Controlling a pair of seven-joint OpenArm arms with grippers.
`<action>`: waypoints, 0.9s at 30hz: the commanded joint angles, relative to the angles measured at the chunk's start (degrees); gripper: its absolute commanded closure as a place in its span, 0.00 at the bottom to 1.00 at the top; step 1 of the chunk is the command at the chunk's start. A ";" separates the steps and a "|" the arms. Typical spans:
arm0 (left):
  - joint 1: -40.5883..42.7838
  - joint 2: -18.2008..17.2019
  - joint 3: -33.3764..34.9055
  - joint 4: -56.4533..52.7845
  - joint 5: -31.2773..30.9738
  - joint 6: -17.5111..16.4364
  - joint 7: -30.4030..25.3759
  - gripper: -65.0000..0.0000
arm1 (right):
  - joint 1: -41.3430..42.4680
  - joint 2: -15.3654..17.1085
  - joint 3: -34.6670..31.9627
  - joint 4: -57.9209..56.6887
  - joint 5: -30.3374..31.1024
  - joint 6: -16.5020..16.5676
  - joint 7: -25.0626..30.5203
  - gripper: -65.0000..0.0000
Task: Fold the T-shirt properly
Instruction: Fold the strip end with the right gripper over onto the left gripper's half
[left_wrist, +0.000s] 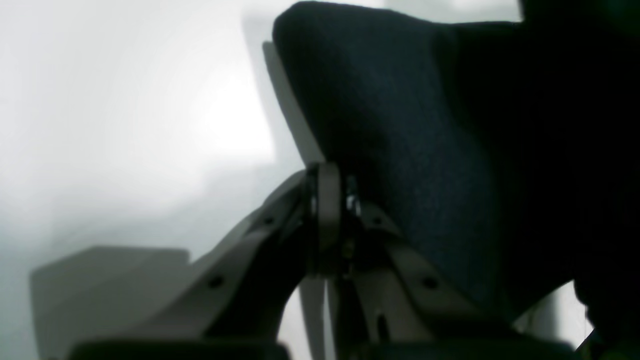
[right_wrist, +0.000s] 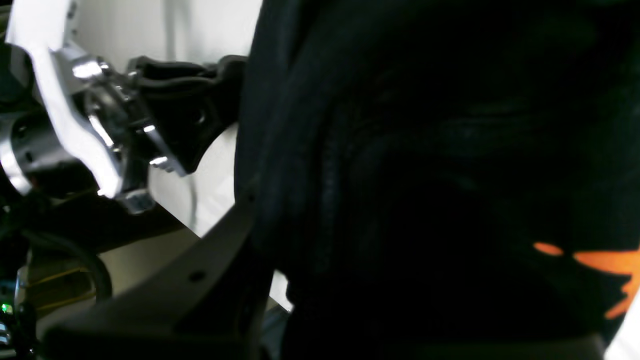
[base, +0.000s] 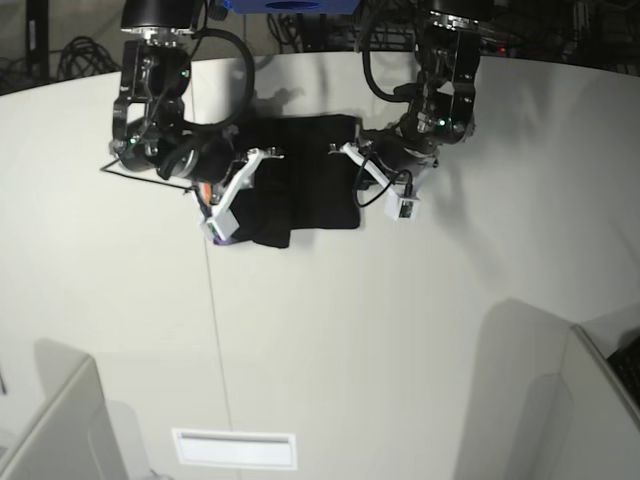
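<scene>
Both jaws pinch the black cloth T-shirt (base: 300, 180) above the white desk (base: 400, 330); uneven pulls could skew the fold.

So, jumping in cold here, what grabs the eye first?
The black cloth T-shirt, bunched into a dark block at the far middle of the pale table. The left pincer is shut on its edge, the right pincer grips the opposite side, and an orange print peeks out there.

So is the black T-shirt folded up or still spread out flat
Folded, partly at least. The black cloth T-shirt is a compact dark block between both arms on the white table, no sleeves showing. How many layers, cannot tell.
</scene>
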 joint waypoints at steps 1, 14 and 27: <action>0.25 0.03 -0.02 0.74 0.24 0.10 0.71 1.00 | 0.67 -0.09 -0.11 0.25 1.53 0.21 1.11 1.00; 5.09 -7.09 -0.81 7.86 -0.20 0.10 0.79 1.00 | -0.30 -0.09 -0.20 0.95 1.53 0.21 1.19 0.50; 12.39 -8.85 -27.53 12.35 -0.28 -0.16 1.85 1.00 | -1.00 0.09 -5.65 5.17 1.44 0.21 1.11 0.51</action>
